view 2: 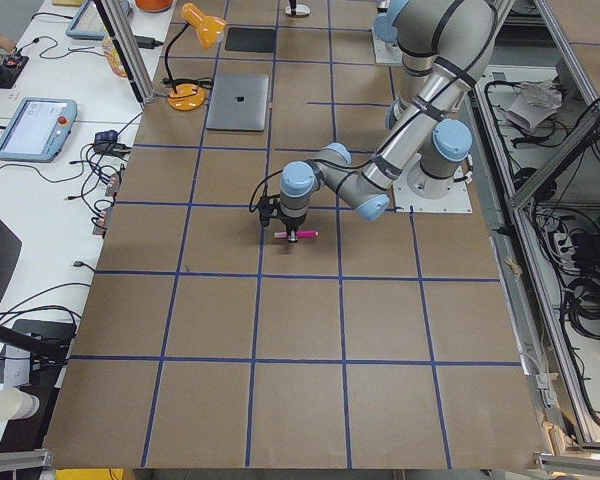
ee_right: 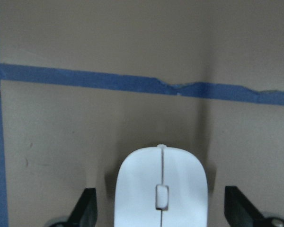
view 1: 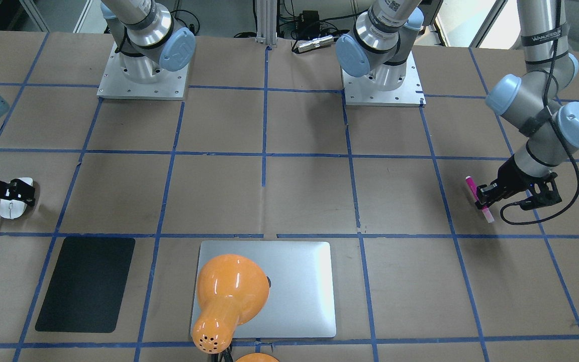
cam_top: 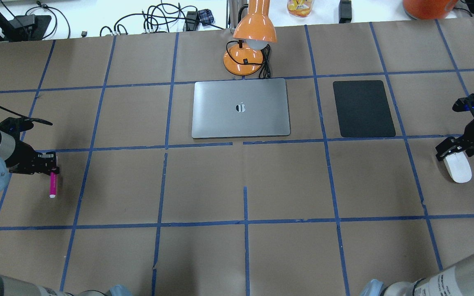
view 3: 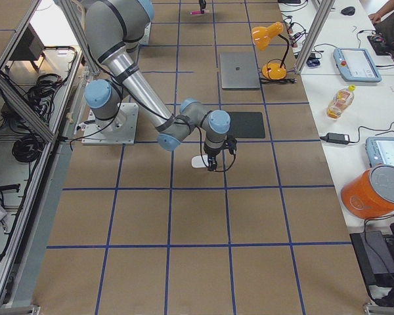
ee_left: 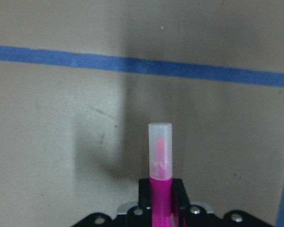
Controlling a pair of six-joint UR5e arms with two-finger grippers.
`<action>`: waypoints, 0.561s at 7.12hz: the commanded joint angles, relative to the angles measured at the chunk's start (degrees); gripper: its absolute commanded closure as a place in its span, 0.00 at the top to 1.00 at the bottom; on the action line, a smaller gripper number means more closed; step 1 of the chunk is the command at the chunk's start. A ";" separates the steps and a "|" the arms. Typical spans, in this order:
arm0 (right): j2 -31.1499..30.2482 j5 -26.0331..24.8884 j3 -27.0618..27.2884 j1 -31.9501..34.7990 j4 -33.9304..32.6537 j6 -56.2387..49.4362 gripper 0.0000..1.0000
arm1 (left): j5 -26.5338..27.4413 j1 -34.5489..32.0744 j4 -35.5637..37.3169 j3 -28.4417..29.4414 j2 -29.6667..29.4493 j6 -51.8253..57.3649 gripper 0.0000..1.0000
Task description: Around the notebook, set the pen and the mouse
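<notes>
The magenta pen with its pale cap sticks out of my left gripper, which is shut on its barrel at the far left of the table, low over the paper. From across the table the pen shows at the right. The white mouse lies on the paper at the far right. My right gripper is open and straddles its front end. In the right wrist view the fingers stand well clear of the mouse on both sides. The silver notebook lies shut at the table's far middle.
An orange desk lamp stands just behind the notebook, its shade over its base. A thin black mat lies to the right of the notebook. Blue tape lines cross the brown paper. Cables and bottles sit beyond the far edge.
</notes>
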 commanded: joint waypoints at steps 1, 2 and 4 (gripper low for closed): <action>-0.09 -0.02 0.00 0.04 0.38 0.00 0.59 | 0.22 -12.24 -1.16 0.21 3.73 -31.74 0.00; -0.26 -0.02 0.00 0.04 0.38 0.08 0.55 | 0.30 -17.52 -1.08 0.21 4.18 -43.63 0.00; -0.79 -0.11 -0.26 0.04 0.47 0.09 0.52 | 4.68 -30.16 -0.90 0.38 4.10 -63.51 0.00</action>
